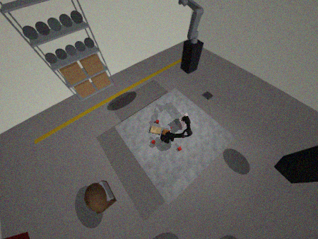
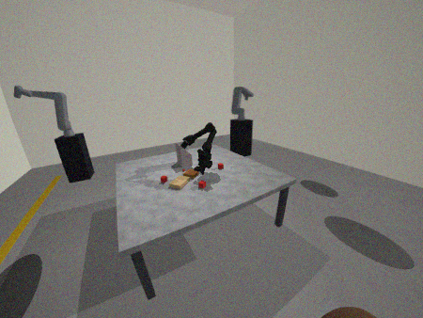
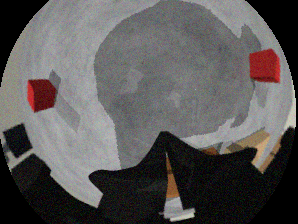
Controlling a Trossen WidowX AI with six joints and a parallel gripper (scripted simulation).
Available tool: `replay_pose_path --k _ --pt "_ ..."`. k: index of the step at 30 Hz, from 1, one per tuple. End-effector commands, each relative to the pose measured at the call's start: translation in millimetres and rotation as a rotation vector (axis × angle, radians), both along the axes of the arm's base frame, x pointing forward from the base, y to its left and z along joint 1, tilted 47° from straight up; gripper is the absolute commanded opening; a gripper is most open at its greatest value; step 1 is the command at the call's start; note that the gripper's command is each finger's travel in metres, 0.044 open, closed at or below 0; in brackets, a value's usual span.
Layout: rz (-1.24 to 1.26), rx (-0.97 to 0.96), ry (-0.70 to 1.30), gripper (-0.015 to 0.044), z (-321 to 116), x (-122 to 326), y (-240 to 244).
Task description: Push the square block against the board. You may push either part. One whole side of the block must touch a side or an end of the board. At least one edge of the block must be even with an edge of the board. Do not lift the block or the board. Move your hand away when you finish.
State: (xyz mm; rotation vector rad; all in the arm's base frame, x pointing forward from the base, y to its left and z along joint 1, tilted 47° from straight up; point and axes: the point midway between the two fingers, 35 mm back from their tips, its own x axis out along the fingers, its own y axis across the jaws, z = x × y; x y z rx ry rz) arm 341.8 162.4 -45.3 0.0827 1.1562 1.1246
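The board (image 1: 155,130) (image 2: 180,182) (image 3: 262,138) is a pale tan rectangle lying flat on the table. The square block (image 1: 165,131) (image 2: 191,173) (image 3: 210,150) is darker orange-brown and lies flat close to one end of the board. Whether they touch, and whether their edges line up, I cannot tell. My gripper (image 1: 162,139) (image 2: 201,171) (image 3: 163,134) is shut with nothing between its fingers. It is low beside the block, on the side away from the board in the exterior view. Whether it touches the block is unclear. In the wrist view the fingers hide most of the block.
Red cubes stand around the parts: one (image 1: 157,121) (image 2: 164,179), another (image 1: 152,142) (image 2: 202,184), and a third (image 1: 179,148) (image 2: 221,166). Two cubes show in the wrist view (image 3: 42,95) (image 3: 265,66). A pale upright panel (image 2: 183,156) stands behind the block, near the arm.
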Motion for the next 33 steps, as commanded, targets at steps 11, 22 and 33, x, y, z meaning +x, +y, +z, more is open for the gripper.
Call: replay_pose_path --k 11,22,33 --pt "-0.004 -0.006 0.0 0.0 35 11 -26" --pt "0.026 -0.007 -0.035 0.0 13 13 -64" --pt "0.028 -0.004 -0.036 0.0 -26 10 -25"
